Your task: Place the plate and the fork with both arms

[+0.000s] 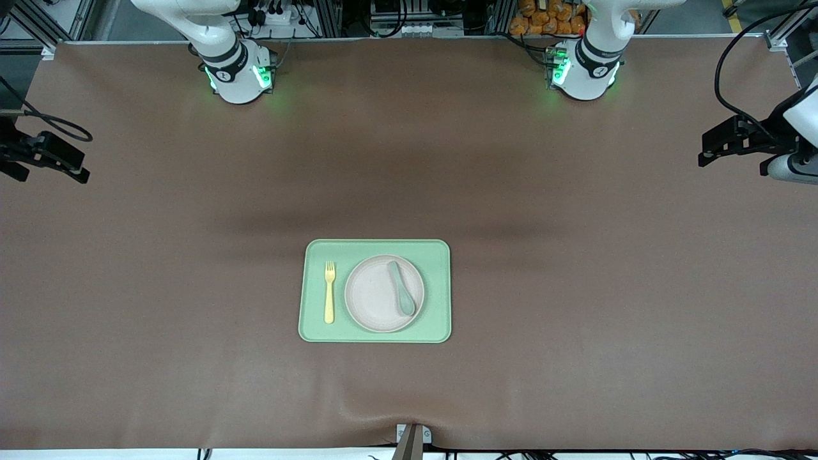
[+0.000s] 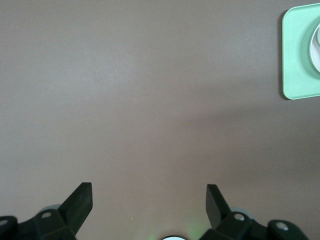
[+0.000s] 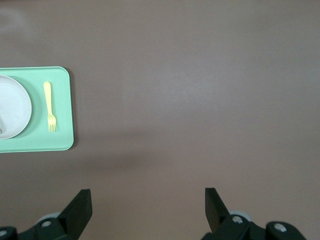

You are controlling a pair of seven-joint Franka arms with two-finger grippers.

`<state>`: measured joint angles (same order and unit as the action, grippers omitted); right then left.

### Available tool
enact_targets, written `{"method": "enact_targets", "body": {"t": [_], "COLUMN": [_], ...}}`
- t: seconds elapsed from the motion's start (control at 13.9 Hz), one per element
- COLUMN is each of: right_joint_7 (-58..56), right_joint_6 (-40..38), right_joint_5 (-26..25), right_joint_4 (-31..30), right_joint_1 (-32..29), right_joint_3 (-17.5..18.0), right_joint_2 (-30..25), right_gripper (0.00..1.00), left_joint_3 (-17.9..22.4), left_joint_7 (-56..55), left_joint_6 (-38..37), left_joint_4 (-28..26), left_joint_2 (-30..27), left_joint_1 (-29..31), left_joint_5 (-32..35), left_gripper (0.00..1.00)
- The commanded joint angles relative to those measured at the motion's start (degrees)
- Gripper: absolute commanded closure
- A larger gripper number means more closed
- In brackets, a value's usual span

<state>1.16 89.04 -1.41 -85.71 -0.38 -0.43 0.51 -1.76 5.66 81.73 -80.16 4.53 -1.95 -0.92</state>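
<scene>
The cream plate [image 1: 377, 297] sits on a light-green tray [image 1: 434, 255] in the middle of the table. The pale-yellow fork [image 1: 329, 292] lies flat on the tray beside the plate, toward the right arm's end. A muted-green spoon [image 1: 402, 287] lies on the plate. My left gripper [image 2: 149, 186] is open and empty over bare table at the left arm's end [image 1: 732, 160]. My right gripper [image 3: 148, 190] is open and empty over bare table at the right arm's end [image 1: 51, 171]. The right wrist view shows the tray [image 3: 62, 100], fork [image 3: 49, 106] and plate [image 3: 12, 107] far from the fingers.
The brown table mat [image 1: 575, 287] spreads wide around the tray on all sides. The arms' green-lit bases [image 1: 236, 76] [image 1: 579, 70] stand at the edge farthest from the front camera. A tray corner [image 2: 297, 55] shows in the left wrist view.
</scene>
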Motion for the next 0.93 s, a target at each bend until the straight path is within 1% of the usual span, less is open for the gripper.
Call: {"method": "enact_targets", "body": {"t": [0.0,0.07,0.22,0.57,0.72,0.86], "right_joint_7": [-0.63,-0.63,-0.98,-2.99,-4.93,-4.41], "right_joint_6": [5.07,7.18,8.26,8.08,7.65,6.86], "right_joint_5": [-0.88,-0.70,-0.79,-1.41,-1.41,-1.41], "right_joint_4": [-7.69,-10.76,-11.67,-5.88,-5.96,-5.87], "right_joint_1": [-0.67,-0.67,-0.59,-0.94,-0.94,-0.85], "right_joint_3": [0.70,0.70,0.70,0.70,0.61,0.61], "right_joint_2": [-2.61,-3.84,-3.67,0.01,0.20,0.11], "right_gripper": [0.00,0.00,0.00,0.00,0.00,0.00], "left_joint_3": [0.00,0.00,0.00,0.00,0.00,0.00], "left_joint_7": [0.32,0.32,0.32,0.32,0.32,0.32], "left_joint_6": [0.36,0.36,0.36,0.36,0.36,0.36], "left_joint_4": [0.09,0.09,0.09,0.09,0.09,0.09], "left_joint_2": [-0.48,-0.48,-0.48,-0.48,-0.48,-0.48], "left_joint_1": [-0.07,-0.16,0.19,0.28,0.28,0.28], "left_joint_5": [0.65,0.65,0.48,0.57,0.65,0.65], "left_gripper": [0.00,0.00,0.00,0.00,0.00,0.00]}}
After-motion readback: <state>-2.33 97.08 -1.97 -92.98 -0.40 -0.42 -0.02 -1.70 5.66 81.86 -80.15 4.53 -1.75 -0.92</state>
